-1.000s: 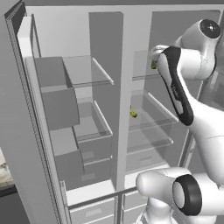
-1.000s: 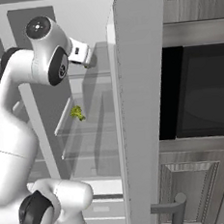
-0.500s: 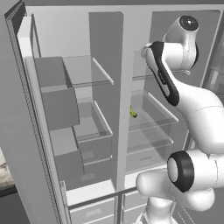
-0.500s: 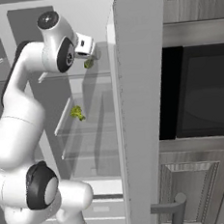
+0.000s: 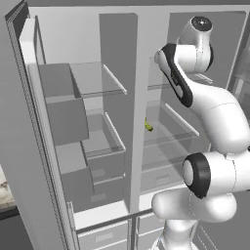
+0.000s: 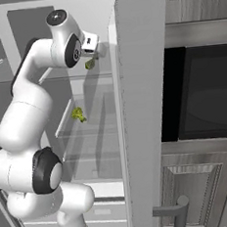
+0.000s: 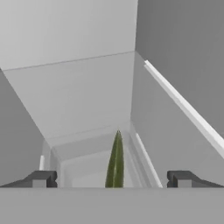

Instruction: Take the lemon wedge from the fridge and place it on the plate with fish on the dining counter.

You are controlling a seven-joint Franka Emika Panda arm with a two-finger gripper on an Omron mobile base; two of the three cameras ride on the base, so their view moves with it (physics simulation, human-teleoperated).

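Left base view. I log the tall matte grey side-by-side fridge with its doors open, glass shelves and grey drawers across left and centre. A tiny yellow-green broccoli-like piece sits at frame centre, on a glass shelf of the right compartment, just beside the central divider. My white jointed arm fills the right side, reaching into the upper right compartment (its hand is hidden behind the forearm).

Right base view. The same broccoli-like piece lies at centre left on a glass shelf. The two-finger gripper is at upper left, above that shelf, with a small olive-green item at its tip; I cannot identify it. A dark glass-fronted appliance occupies the right.

Hand view. Both dark finger tips stand wide apart at the bottom corners. A slim green sliver rises between them, touching neither.
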